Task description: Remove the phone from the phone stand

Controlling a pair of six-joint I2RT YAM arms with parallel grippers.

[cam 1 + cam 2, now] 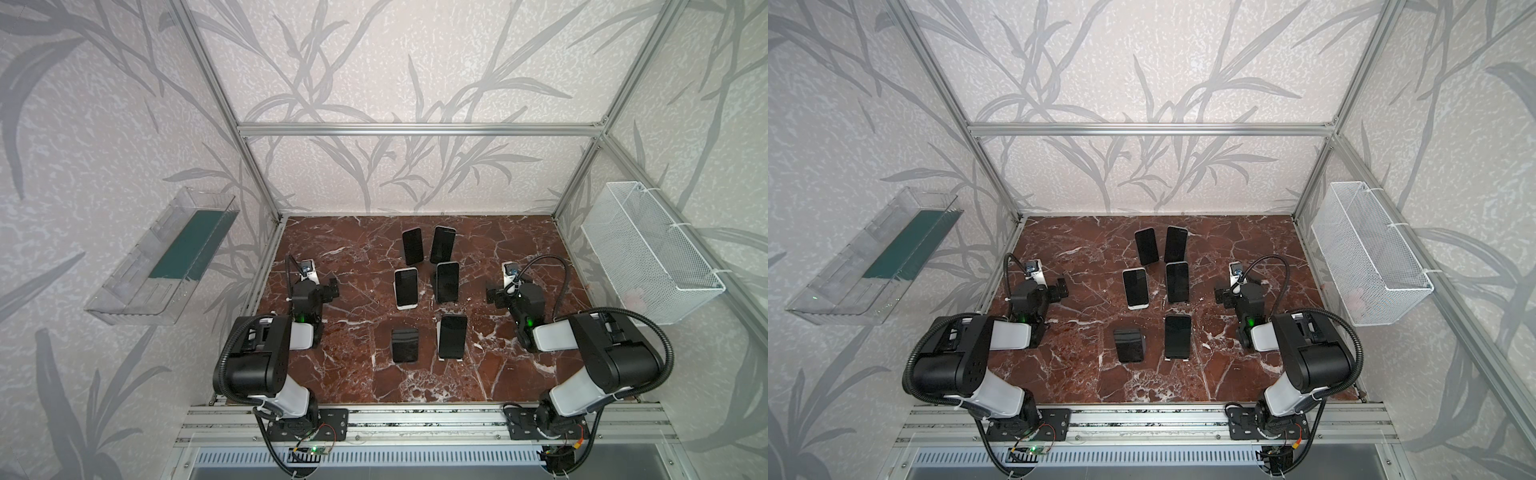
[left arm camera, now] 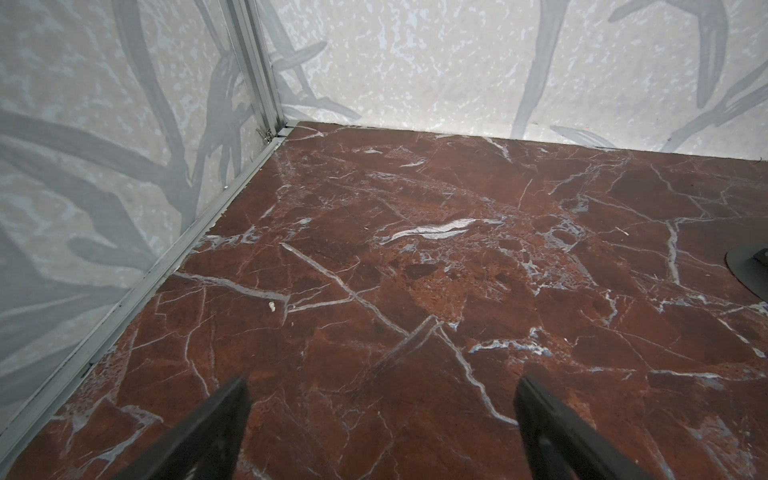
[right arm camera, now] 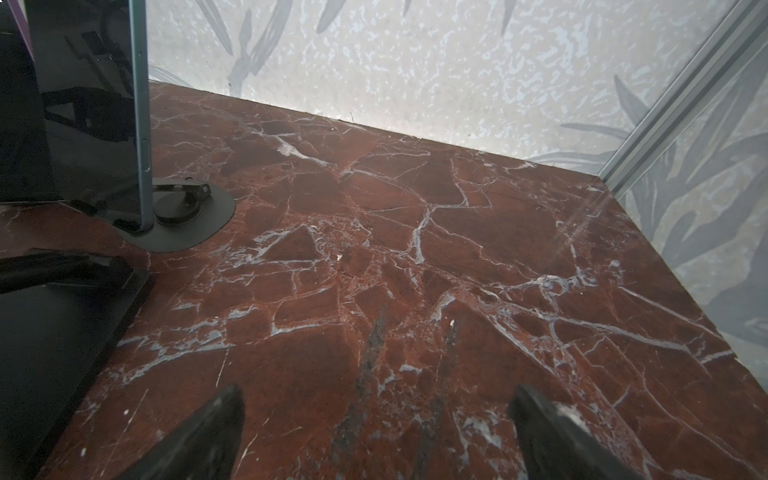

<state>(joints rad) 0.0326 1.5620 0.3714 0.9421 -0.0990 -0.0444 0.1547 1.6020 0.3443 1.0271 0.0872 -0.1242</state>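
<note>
Step in hand: approach, not yet begun; judged the very start of the job.

Left gripper [image 1: 332, 286]: low over bare worktop [image 1: 353, 374]; wide-spread fingers [image 2: 224, 428]; nothing held. Right gripper [image 1: 492, 296]: same posture; released fingers [image 3: 540, 424], empty.

Candidates, all between the two sets of fingers, none touched:
- white-rimmed phone [image 1: 406, 287], nearest the left fingers, yet well apart from them;
- dark phone [image 1: 447, 281], nearest the right fingers, near but not touching;
- two far phones [image 1: 412, 246] [image 1: 442, 244], beyond both sets of fingers, toward the back wall;
- front phone [image 1: 452, 336], nearer the arm bases than either set of fingers.

Also present: short dark item [image 1: 405, 345] just beside the front phone; phone or bare stand, cannot tell.

Right wrist view: blue-grey-edged phone [image 3: 91, 104] upright on a round-based phone stand [image 3: 187, 224], ahead of the fingers and off to one side. Left wrist view: only the rim of a dark stand base [image 2: 750, 270], well off to one side of the fingers.

Next move, as judged: calls for picking one candidate (task line silent on which), turning the nearer fingers toward it, straddling its long edges above the stand's lip, closing, then lifting up along the lean. Likely hazards: light stand dragged along; close neighbours knocked.
</note>
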